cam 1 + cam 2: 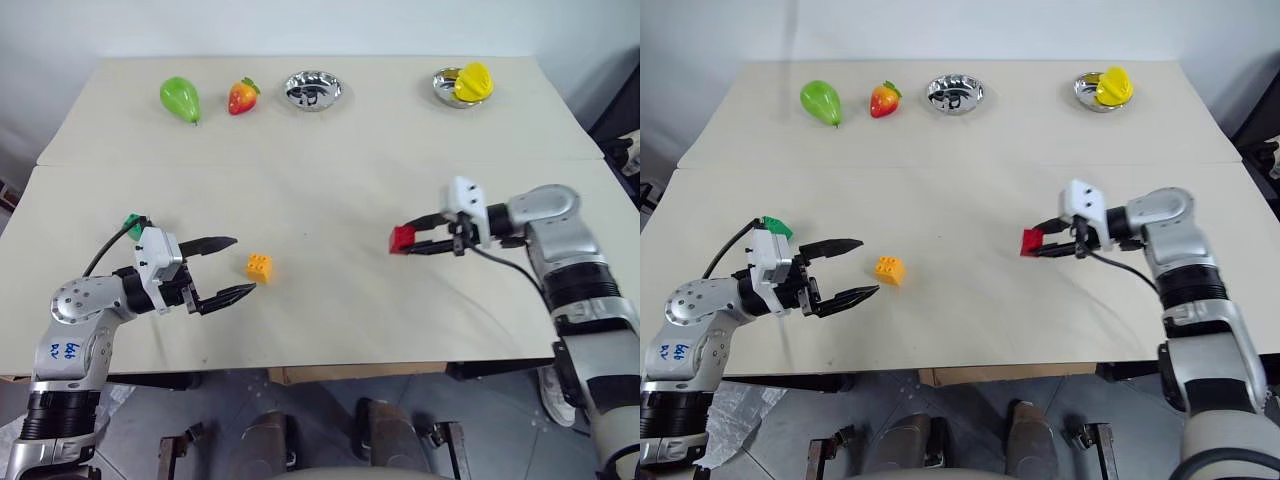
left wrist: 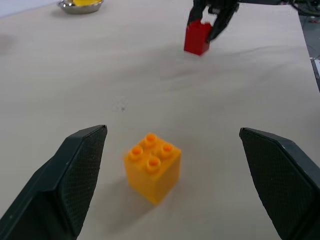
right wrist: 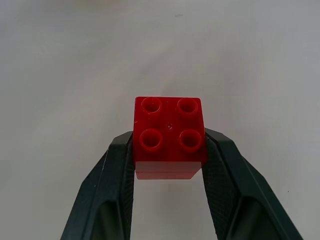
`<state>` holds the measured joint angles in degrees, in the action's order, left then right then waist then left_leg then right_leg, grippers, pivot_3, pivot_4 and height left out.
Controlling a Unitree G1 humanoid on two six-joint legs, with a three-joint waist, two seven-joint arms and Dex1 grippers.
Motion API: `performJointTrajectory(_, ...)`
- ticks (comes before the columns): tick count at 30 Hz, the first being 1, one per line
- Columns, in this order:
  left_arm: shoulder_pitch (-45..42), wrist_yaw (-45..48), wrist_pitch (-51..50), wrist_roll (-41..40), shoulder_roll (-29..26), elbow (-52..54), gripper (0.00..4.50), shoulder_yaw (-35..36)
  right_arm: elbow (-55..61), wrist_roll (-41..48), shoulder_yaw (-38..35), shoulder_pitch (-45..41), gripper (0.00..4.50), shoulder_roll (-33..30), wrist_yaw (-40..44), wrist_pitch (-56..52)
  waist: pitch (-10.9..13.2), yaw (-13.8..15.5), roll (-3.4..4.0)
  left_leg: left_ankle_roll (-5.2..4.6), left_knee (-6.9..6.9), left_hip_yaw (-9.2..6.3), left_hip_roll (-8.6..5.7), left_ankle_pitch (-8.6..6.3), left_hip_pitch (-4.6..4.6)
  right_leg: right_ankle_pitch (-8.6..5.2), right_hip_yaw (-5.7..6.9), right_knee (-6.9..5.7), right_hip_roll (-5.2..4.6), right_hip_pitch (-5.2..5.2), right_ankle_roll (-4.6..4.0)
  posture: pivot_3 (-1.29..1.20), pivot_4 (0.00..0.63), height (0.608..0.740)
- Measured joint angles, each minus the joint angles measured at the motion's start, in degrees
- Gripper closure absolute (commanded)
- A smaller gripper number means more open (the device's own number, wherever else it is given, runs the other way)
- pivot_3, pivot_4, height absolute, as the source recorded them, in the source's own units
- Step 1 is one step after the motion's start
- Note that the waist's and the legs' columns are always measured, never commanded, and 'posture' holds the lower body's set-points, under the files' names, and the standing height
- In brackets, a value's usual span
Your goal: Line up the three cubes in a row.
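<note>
The orange-yellow cube [image 1: 259, 267] stands studs-up on the table, just beyond the tips of my left gripper [image 1: 244, 264], which is open wide and apart from it. In the left wrist view the cube [image 2: 152, 167] sits low between the two spread fingers [image 2: 75, 170]. My right gripper [image 3: 169, 145] is shut on the red cube [image 1: 402, 239], a finger on each side, at the table's right middle. The green cube [image 1: 133, 226] shows behind my left wrist, partly hidden by it.
Along the table's far edge lie a green pear [image 1: 180, 98], a red strawberry [image 1: 242, 97], a silver bowl [image 1: 313, 89] and another silver bowl [image 1: 446, 90] holding a yellow object [image 1: 473, 82]. The table's front edge [image 1: 330, 360] runs just below both arms.
</note>
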<state>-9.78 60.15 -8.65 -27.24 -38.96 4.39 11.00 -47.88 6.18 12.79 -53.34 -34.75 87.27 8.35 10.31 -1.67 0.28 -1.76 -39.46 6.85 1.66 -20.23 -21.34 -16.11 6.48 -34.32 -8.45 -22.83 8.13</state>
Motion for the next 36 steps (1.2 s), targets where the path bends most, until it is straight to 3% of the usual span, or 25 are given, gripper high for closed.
performJointTrajectory(8, 2.96, -1.40, -0.91, -0.64, 0.01, 4.31, 0.00, 1.42, -9.70, -1.65, 2.79, -5.34, 3.02, 2.21, 1.12, 6.75, 0.00, -0.47, 0.00, 0.02, -0.01, -0.09, 0.04, -0.01, 0.05, -0.02, 0.01, -0.08, -0.01, 0.00, -0.04, 0.00, 0.150, 0.740)
performJointTrajectory(9, 3.33, -1.58, -1.05, -0.69, 0.01, 4.37, 0.00, 1.85, -10.59, -1.53, 2.88, -5.69, 2.29, 2.43, 1.16, 7.05, 0.00, -0.49, 0.00, 0.02, -0.01, -0.09, 0.04, -0.01, 0.05, -0.02, 0.01, -0.09, -0.01, 0.00, -0.04, 0.00, 0.150, 0.740)
performJointTrajectory(16, 4.42, -2.88, -2.25, -1.20, 0.01, 4.80, 0.00, 3.22, -12.52, 0.54, 2.76, -5.85, 0.03, 2.65, 1.35, 9.20, 0.01, -0.50, 0.01, 0.03, -0.01, -0.10, 0.01, -0.01, 0.05, -0.03, 0.00, -0.11, -0.05, 0.00, -0.05, 0.00, 0.150, 0.740)
performJointTrajectory(20, 9.65, -4.03, -2.39, -2.53, 0.01, 5.49, 0.00, 8.84, -2.27, 10.79, 0.43, -3.16, 0.01, -2.09, 1.33, 6.62, 0.05, -0.45, 0.08, 0.06, 0.01, -0.18, 0.05, -0.05, 0.04, -0.06, 0.04, -0.10, -0.07, -0.01, -0.10, 0.00, 0.150, 0.740)
performJointTrajectory(23, 16.90, -5.53, 0.45, -2.47, 0.29, 1.07, 0.00, 16.96, 12.39, 22.27, -2.95, 5.31, 0.01, -8.27, 1.24, 1.31, 0.05, -0.07, 0.07, 0.09, 0.04, -0.24, 0.09, -0.18, 0.05, -0.11, 0.22, -0.07, -0.06, 0.00, -0.19, 0.00, 0.150, 0.740)
performJointTrajectory(26, 20.81, -8.59, 2.48, -2.51, 2.86, -2.34, 0.00, 22.96, 21.27, 28.01, -7.56, 14.81, 0.01, -8.23, 1.05, -2.06, 0.03, 0.10, 0.04, 0.05, -0.01, -0.18, 0.10, -0.26, 0.06, -0.10, 0.25, -0.05, -0.09, 0.03, -0.18, 0.00, 0.150, 0.740)
performJointTrajectory(30, 25.07, -14.21, 5.55, -2.70, 7.30, -6.02, 0.00, 30.38, 29.30, 30.12, -11.69, 26.88, 0.01, -5.87, -0.89, -3.97, 0.01, 0.21, 0.00, -0.02, -0.09, -0.10, 0.07, -0.36, 0.10, -0.07, 0.21, -0.08, -0.18, 0.06, -0.14, 0.00, 0.150, 0.740)
performJointTrajectory(36, 26.57, -18.00, 7.57, -3.93, 9.38, -11.01, 0.00, 35.66, 31.76, 28.90, -16.31, 34.94, 0.01, -3.18, -2.80, -1.26, -0.10, 0.34, -0.19, 0.00, -0.22, -0.12, 0.12, -0.50, 0.14, -0.07, 0.19, -0.12, -0.19, 0.07, -0.15, 0.00, 0.150, 0.740)
